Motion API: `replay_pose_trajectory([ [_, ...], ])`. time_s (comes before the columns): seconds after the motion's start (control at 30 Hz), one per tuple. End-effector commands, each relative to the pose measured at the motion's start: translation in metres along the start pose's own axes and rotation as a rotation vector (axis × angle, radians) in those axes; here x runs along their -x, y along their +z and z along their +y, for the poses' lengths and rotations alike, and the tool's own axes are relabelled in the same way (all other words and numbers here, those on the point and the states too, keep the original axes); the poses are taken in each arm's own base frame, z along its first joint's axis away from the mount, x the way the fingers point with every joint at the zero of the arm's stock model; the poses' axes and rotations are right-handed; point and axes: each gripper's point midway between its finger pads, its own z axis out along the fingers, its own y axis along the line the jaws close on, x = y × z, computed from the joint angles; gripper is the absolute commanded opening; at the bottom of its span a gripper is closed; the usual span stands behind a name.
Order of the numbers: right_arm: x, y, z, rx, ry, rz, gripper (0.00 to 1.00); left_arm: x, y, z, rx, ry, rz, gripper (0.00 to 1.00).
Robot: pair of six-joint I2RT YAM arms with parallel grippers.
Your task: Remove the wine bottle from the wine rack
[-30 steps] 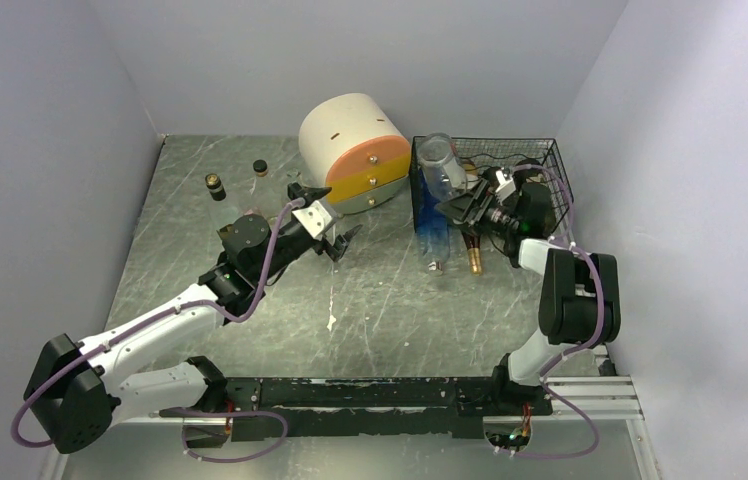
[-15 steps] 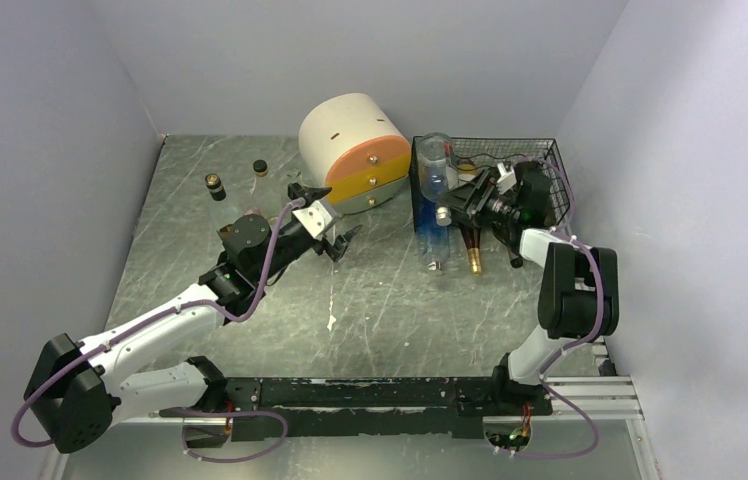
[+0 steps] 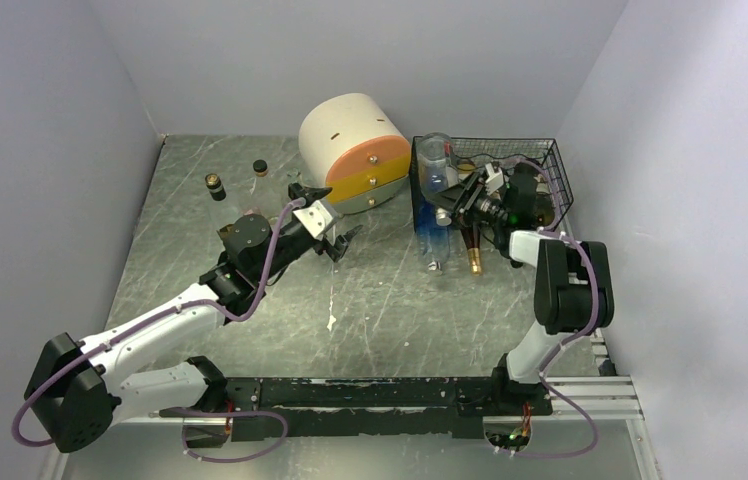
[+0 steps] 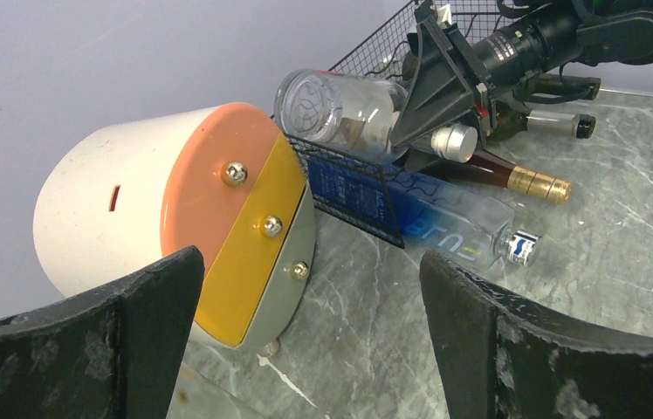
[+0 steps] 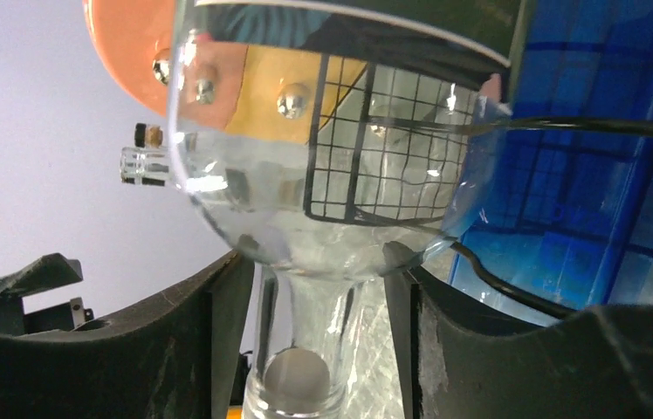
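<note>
The black wire-mesh wine rack (image 3: 542, 160) stands at the back right and shows in the left wrist view (image 4: 375, 44) too. A clear glass bottle (image 3: 434, 165) lies on its top left edge, neck toward me. My right gripper (image 3: 456, 205) straddles that neck. In the right wrist view the neck (image 5: 319, 305) sits between the fingers (image 5: 218, 323), with a small gap on the right side. My left gripper (image 3: 330, 218) is open and empty, hovering in front of the drawer unit (image 4: 131, 201).
A blue bottle (image 3: 433, 238) and a brown bottle with a gold cap (image 3: 473, 258) stick out of the rack's lower front onto the table. The cream-and-orange drum drawer unit (image 3: 350, 140) stands left of the rack. Two small bottles (image 3: 214, 186) stand at the back left.
My right gripper has moved left and closer onto the clear bottle's neck. The bottle has shifted from a more tilted pose to lying straighter. The left arm has not moved.
</note>
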Motion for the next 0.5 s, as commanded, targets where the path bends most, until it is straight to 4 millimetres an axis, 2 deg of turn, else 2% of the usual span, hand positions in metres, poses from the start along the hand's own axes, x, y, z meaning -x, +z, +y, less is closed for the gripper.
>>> replay_pose_trajectory([
  [0.0, 0.008, 0.007, 0.004, 0.036, 0.012, -0.032, 0.59, 0.009, 0.002, -0.002, -0.010, -0.001, -0.027, 0.97],
  [0.13, 0.008, 0.007, 0.010, 0.067, 0.014, -0.033, 0.48, 0.009, 0.002, -0.001, -0.003, 0.001, -0.026, 0.97],
  [0.33, 0.012, -0.002, 0.036, 0.150, 0.010, -0.053, 0.34, 0.007, 0.003, -0.002, -0.009, 0.000, -0.021, 0.97],
  [0.47, 0.019, -0.011, 0.061, 0.238, 0.010, -0.071, 0.15, 0.008, 0.002, -0.001, -0.002, 0.005, -0.024, 0.97],
])
